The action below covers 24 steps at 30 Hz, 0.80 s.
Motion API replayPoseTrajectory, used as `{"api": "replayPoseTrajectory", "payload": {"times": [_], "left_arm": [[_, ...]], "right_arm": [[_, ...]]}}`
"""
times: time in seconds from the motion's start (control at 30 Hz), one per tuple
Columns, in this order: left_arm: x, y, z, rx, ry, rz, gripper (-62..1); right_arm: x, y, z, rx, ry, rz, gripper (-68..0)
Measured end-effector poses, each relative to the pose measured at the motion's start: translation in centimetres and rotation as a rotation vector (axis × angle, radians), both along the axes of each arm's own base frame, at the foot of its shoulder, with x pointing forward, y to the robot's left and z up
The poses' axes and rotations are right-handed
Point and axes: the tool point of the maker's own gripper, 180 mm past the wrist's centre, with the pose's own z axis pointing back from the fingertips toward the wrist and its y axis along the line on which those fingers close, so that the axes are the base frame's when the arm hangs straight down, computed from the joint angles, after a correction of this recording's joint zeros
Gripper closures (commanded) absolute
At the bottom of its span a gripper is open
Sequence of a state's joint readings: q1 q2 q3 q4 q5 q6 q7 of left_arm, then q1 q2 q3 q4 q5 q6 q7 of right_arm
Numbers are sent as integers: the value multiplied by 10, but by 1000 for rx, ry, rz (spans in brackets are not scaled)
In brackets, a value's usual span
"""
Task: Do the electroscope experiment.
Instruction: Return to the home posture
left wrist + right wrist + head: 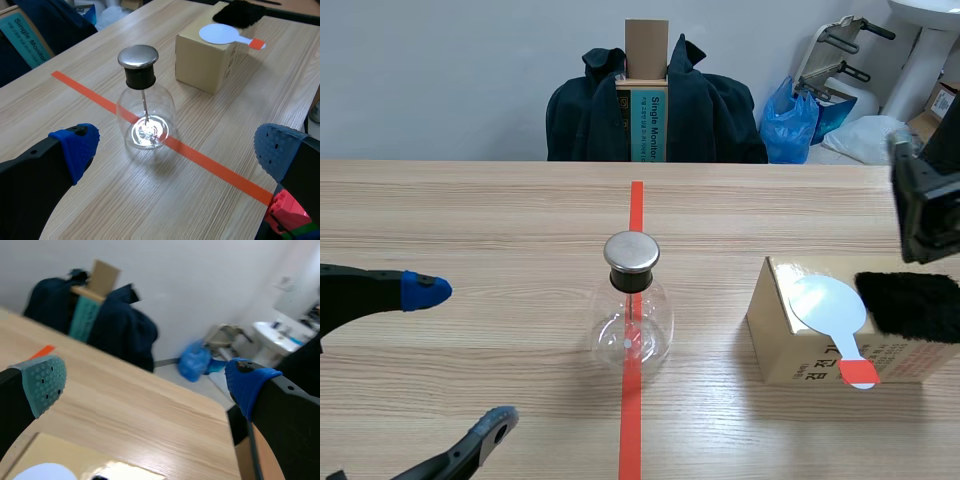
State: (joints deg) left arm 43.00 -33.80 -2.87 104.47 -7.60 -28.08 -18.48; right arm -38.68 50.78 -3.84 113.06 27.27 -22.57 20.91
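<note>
The electroscope [632, 318] is a clear glass flask with a round metal cap [631, 252], standing on the orange-red tape line at mid-table. My left gripper [458, 360] is open well above the table to its left, and the flask [145, 117] stands ahead of its spread blue pads [76, 146]. To the right, a cardboard box [792, 345] carries a white round paddle [830, 306] with a red handle and a black fuzzy cloth [912, 305]. My right gripper [145, 382] is open, raised above the box [75, 457], with nothing between its pads.
A chair draped with a dark jacket [710, 115] holds a tall cardboard package [646, 95] beyond the table's far edge. A blue bag [790, 125] and white fixtures sit on the floor at the back right. The table's right edge runs just past the box.
</note>
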Motion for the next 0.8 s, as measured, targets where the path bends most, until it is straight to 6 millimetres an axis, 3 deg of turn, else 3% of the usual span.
{"api": "replayPoseTrajectory", "payload": {"times": [0.17,0.4,0.8], "left_arm": [[0,0,0,-2,-2,0,-623],[0,0,1,-2,-2,0,-623],[0,0,0,-2,-2,0,-623]], "right_arm": [[6,33,-10,-38,114,169,-671],[-10,61,-30,-37,221,334,-671],[-11,60,-32,95,188,226,-671]]}}
